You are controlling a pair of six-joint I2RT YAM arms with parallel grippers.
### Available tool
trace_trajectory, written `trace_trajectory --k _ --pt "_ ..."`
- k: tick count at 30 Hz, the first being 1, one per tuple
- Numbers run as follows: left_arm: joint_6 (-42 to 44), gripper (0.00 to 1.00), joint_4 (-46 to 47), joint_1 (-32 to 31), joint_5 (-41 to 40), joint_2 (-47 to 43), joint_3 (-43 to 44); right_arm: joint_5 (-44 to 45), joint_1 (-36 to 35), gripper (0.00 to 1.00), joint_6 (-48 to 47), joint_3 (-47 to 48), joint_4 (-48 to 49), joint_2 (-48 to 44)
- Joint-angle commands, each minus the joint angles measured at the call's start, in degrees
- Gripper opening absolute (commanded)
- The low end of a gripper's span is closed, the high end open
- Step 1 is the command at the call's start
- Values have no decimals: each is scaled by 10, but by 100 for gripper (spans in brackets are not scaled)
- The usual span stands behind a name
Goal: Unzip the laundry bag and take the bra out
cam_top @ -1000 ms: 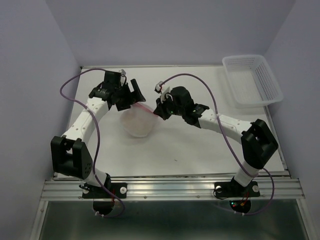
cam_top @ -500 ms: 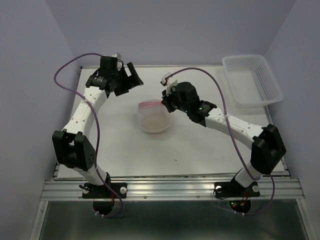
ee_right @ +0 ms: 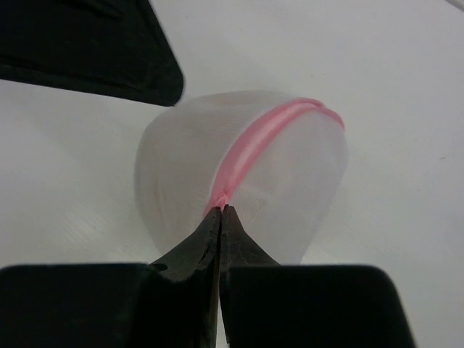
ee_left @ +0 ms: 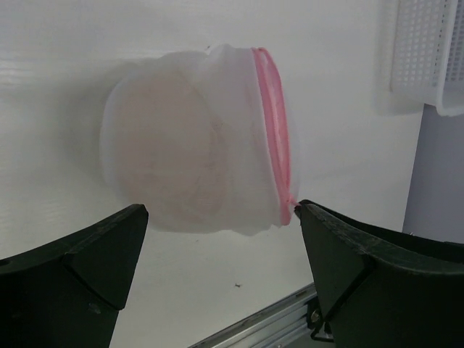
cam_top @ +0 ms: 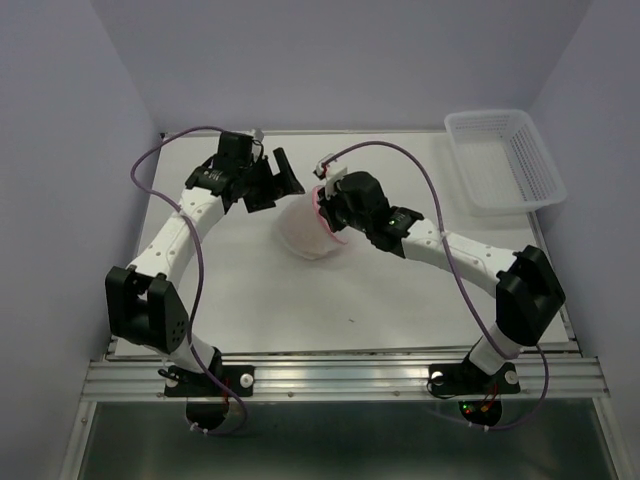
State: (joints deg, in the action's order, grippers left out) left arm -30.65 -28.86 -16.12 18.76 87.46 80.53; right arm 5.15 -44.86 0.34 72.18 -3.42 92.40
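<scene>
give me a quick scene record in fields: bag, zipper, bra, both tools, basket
laundry bag: held up off the table by the right tool, between the two tools
zipper: pink, looks closed along the stretch in view
bra: pale peach shape seen through the mesh, inside the bag
right tool: shut, pinching the zipper at its near end
left tool: open, facing the bag, gripping nothing
basket: white lattice, far right corner, apart from the bag

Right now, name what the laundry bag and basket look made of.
The laundry bag: translucent white mesh, likely synthetic, matte; a peach shape shows through. Its zipper rim: pink fabric-like tape. The basket: rigid white plastic, probably; open lattice walls.
</scene>
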Motion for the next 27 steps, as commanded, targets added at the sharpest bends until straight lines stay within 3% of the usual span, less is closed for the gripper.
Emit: trace_trajectory --k 1,7,12,21,26,27 --pt "-48 99 20 -26 -32 7 -9 -28 -27 1 3 -6 28 24" --pt "-56 99 8 -59 -52 42 37 -16 -44 1 -12 -3 28 51" --pt "-56 97 -4 -59 -63 52 22 -22 -44 1 -6 -15 60 44" --pt "-36 83 8 -77 -28 68 3 -23 -44 1 -5 -20 72 39" --pt "-20 81 -5 -85 -41 71 -13 6 -44 1 -5 -20 73 31" --pt "-19 74 -6 -86 -43 70 -16 6 -44 1 -5 -20 73 31"
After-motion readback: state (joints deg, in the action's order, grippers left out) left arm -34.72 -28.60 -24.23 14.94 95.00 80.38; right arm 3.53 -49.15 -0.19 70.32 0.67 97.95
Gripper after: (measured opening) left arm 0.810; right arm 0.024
